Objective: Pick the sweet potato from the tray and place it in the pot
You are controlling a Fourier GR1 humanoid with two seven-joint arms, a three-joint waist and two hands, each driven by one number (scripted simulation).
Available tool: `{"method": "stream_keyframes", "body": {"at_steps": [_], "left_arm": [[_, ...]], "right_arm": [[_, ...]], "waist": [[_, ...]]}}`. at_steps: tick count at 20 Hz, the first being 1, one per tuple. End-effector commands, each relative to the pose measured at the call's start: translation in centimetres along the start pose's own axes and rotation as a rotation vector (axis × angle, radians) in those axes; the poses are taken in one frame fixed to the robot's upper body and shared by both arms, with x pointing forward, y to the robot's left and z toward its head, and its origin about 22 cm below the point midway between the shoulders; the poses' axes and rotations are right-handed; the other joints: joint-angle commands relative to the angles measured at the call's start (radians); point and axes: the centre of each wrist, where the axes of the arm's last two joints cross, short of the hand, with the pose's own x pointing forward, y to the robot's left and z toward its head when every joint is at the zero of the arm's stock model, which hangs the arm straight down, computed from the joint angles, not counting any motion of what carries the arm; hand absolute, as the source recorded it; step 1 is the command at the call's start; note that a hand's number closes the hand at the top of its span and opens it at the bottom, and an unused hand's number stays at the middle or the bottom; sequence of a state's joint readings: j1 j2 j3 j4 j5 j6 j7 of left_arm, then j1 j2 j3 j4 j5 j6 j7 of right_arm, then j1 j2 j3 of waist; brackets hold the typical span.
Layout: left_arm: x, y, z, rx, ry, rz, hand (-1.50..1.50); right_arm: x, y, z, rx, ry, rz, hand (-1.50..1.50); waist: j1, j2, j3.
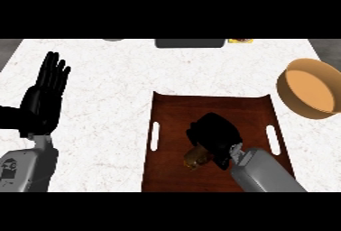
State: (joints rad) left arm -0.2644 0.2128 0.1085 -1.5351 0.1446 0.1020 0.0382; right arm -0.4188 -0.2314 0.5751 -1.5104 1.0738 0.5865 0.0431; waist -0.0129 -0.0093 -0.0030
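Note:
A dark brown wooden tray (173,113) with white handle slots lies on the counter at centre. My right hand (214,134) is down on the tray with its fingers curled over the sweet potato (195,158), whose brownish end shows just below the hand. The hand hides most of it. The pot (310,88), tan with an orange inside, stands at the right edge, beyond the tray's far right corner. My left hand (41,101) rests open at the left, fingers pointing up, well away from the tray.
A white marble counter (106,76) surrounds the tray. A dark grey flat object (189,43) and a small yellow item (241,40) sit at the far edge.

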Motion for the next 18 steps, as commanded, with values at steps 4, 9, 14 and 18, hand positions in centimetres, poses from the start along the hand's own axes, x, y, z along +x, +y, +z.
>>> {"method": "stream_keyframes", "body": {"at_steps": [4, 9, 14, 18], "left_arm": [[-1.2, 1.8, 1.4, 0.061, 0.046, -0.011, 0.0], [0.0, 2.9, 0.5, 0.086, 0.017, -0.035, 0.0], [-1.0, 1.1, 1.0, 0.043, 0.019, -0.001, 0.0], [1.0, 0.8, 0.3, 0.022, 0.005, -0.01, 0.0]], "right_arm": [[6.3, -1.3, 8.1, -0.395, -0.32, -0.159, 1.5], [5.3, -2.4, 16.3, -0.67, -0.118, -0.173, 1.5], [4.2, -3.4, 22.1, -0.887, 0.051, -0.214, 1.5], [2.3, -4.0, 22.9, -1.022, 0.156, -0.23, 1.5]], "waist": [[-0.067, -0.029, 0.005], [-0.08, -0.015, 0.005], [-0.046, 0.0, 0.005], [-0.029, 0.0, 0.005]]}}
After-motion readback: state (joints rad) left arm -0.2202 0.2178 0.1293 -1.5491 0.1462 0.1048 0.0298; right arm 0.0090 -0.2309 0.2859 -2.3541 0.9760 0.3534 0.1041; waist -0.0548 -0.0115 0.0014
